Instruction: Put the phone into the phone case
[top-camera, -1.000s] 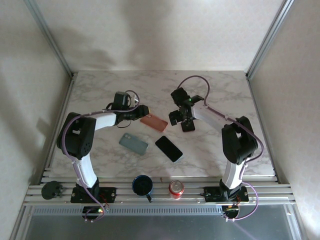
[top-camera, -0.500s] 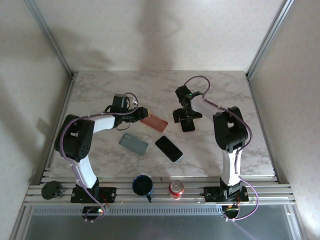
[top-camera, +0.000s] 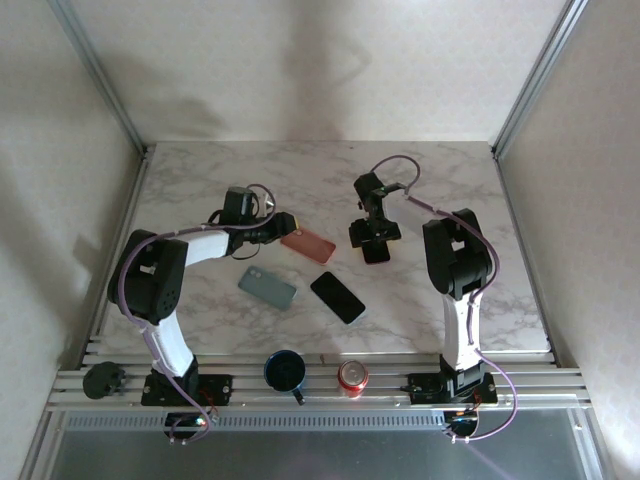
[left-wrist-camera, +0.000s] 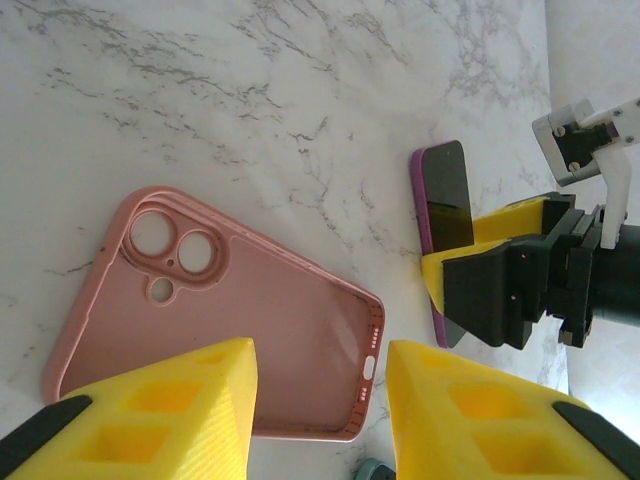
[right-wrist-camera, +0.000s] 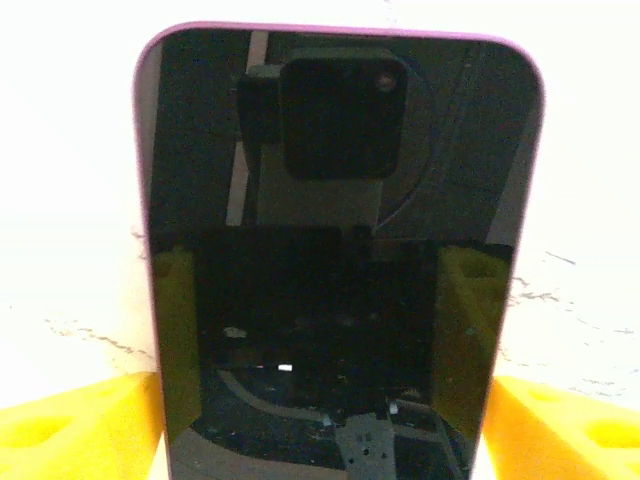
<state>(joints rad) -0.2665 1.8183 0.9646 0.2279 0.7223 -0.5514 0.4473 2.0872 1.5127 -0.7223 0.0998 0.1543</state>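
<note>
A purple-edged phone (right-wrist-camera: 335, 250) lies screen up on the marble table (top-camera: 440, 190), right of centre (top-camera: 377, 251). My right gripper (right-wrist-camera: 325, 400) straddles its near end, one yellow finger (right-wrist-camera: 80, 420) beside each long side, but it is not yet shut on the phone (left-wrist-camera: 443, 200). A pink phone case (left-wrist-camera: 260, 330) lies open side up, camera holes to the left. My left gripper (left-wrist-camera: 320, 348) hovers just above the case's near edge, open, with nothing between its fingers (left-wrist-camera: 170, 400). From above, the left gripper (top-camera: 272, 232) sits at the case's (top-camera: 310, 245) left end and the right gripper (top-camera: 375, 238) over the phone.
A black phone (top-camera: 337, 297) and a grey-blue case (top-camera: 267, 288) lie nearer the front. A dark blue mug (top-camera: 285, 372) and a red can (top-camera: 352, 376) stand on the front rail. Frame posts rise at the back corners.
The right arm has folded inward, and its gripper has settled over the phone with its jaws narrowing towards the phone's sides. The left gripper has edged slightly away from the case.
</note>
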